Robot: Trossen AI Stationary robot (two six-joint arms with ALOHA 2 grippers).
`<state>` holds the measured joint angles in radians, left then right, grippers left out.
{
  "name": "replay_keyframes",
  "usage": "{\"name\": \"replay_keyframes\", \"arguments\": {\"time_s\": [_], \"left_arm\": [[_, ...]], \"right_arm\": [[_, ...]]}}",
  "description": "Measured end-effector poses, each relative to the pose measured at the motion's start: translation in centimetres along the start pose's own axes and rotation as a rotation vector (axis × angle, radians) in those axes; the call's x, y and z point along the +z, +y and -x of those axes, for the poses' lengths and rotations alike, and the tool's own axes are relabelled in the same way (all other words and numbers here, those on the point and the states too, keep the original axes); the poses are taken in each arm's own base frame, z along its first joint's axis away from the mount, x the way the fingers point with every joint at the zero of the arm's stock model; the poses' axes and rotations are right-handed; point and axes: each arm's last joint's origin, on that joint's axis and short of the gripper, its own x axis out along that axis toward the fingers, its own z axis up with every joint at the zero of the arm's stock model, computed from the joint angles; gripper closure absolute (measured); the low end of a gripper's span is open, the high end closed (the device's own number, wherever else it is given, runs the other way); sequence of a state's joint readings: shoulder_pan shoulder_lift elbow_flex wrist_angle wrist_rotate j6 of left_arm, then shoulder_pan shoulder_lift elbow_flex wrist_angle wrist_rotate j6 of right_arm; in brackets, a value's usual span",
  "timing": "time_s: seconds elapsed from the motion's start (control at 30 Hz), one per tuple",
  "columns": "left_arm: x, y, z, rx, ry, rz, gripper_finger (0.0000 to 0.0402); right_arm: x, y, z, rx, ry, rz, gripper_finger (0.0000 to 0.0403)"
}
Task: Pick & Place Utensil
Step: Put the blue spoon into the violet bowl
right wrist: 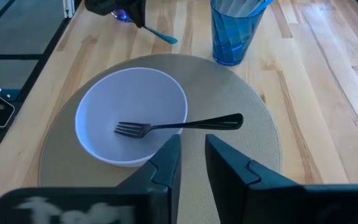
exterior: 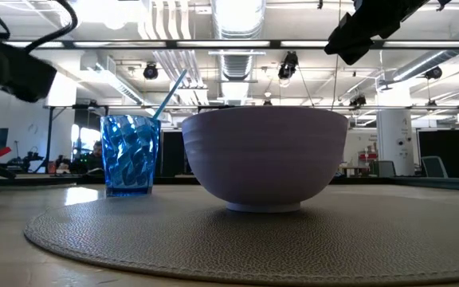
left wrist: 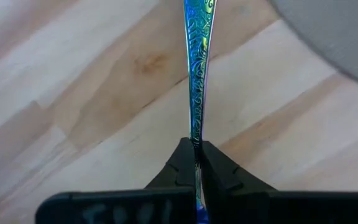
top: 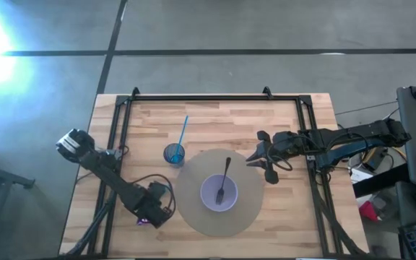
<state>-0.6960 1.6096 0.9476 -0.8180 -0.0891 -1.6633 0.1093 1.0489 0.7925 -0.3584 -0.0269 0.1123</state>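
My left gripper [left wrist: 195,163] sits at the table's near left, beside the round grey placemat [top: 255,209], shut on an iridescent blue-green utensil [left wrist: 196,81]. The utensil's free end [right wrist: 165,37] points toward the placemat. My right gripper [right wrist: 192,163] hovers open at the placemat's right edge and holds nothing. A lilac bowl [top: 219,193] stands in the middle of the placemat. A dark fork [right wrist: 179,126] rests in it, tines on the bowl's floor and handle over the rim. A blue tumbler [top: 174,154] with a blue straw [top: 183,130] stands at the placemat's far left. My left gripper pinches the iridescent utensil's handle [left wrist: 196,134] between its two fingers, which lie along it. The handle runs straight out ahead of the fingertips [left wrist: 182,163]. The part behind the tips is partly hidden by the gripper. Whether the free end touches the table, I cannot tell.
A black frame rail [top: 215,97] runs along the far edge and down both sides of the wooden table [top: 215,115]. Bare wood lies beyond the tumbler and at the near left corner. Cables and equipment [top: 381,173] sit off the right edge.
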Motion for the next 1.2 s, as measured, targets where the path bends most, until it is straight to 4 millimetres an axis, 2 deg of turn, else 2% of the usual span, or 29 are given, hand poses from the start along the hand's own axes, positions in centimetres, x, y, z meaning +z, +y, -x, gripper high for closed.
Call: {"name": "replay_keyframes", "arguments": {"time_s": [0.17, 0.4, 0.73, 1.03, 1.2], "left_arm": [[0.2, -0.2, 1.2, -0.041, -0.025, -0.035, 0.04], [0.6, -1.0, 4.1, -0.147, -0.1, -0.107, 0.0401], [1.8, -1.4, 8.2, -0.249, -0.417, -0.209, 0.0401], [2.9, -2.2, 9.2, -0.239, -0.713, -0.278, 0.0401], [3.5, -3.4, 9.5, -0.231, -0.918, -0.31, 0.04]], "right_arm": [[0.0, 0.0, 0.0, 0.0, 0.001, 0.0, 0.0325], [0.0, 0.1, 0.0, 0.006, 0.004, -0.003, 0.0324], [-0.1, 0.5, 0.0, 0.027, 0.008, -0.04, 0.0341], [-0.2, 1.4, 0.1, 0.06, 0.012, -0.016, 0.0333], [-0.2, 1.8, 0.1, 0.067, 0.009, -0.005, 0.0326]]}}
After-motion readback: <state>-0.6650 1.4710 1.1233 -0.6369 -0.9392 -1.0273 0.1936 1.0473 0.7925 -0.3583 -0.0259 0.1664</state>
